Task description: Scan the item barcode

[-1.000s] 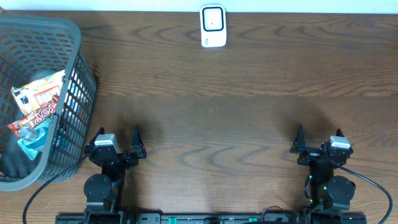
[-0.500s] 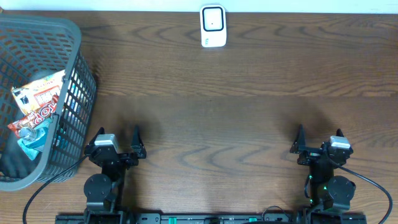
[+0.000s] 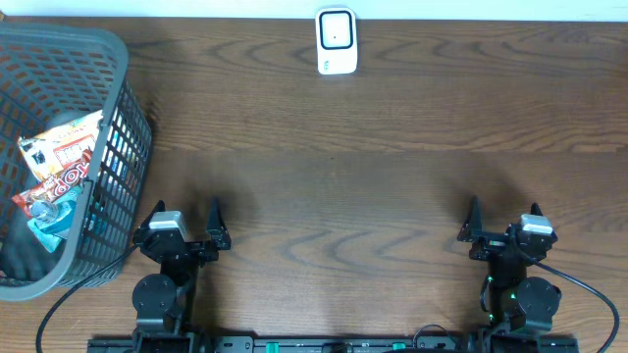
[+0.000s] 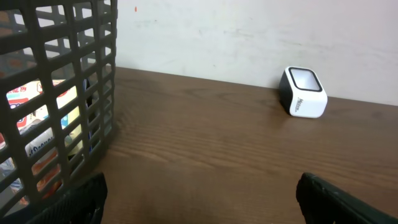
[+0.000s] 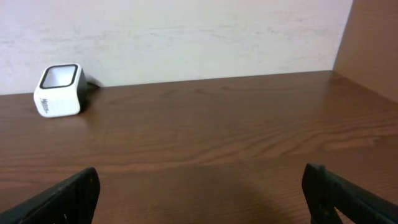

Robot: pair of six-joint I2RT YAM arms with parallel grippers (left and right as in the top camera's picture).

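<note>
The snack packet [image 3: 61, 147], red and white, lies apart from both pairs of jaws. The left jaws at 7 o'clock of the counter [image 3: 373, 176] and the right jaws at 5 o'clock stand spread wide and empty. Just beside the left jaws, at 9 o'clock, stands the grey mesh basket [image 3: 132, 147], with the packet and other wrapped goods inside. At 12 o'clock, by the far edge, sits the white scanner [image 3: 336, 41], well apart from both pairs.
</note>
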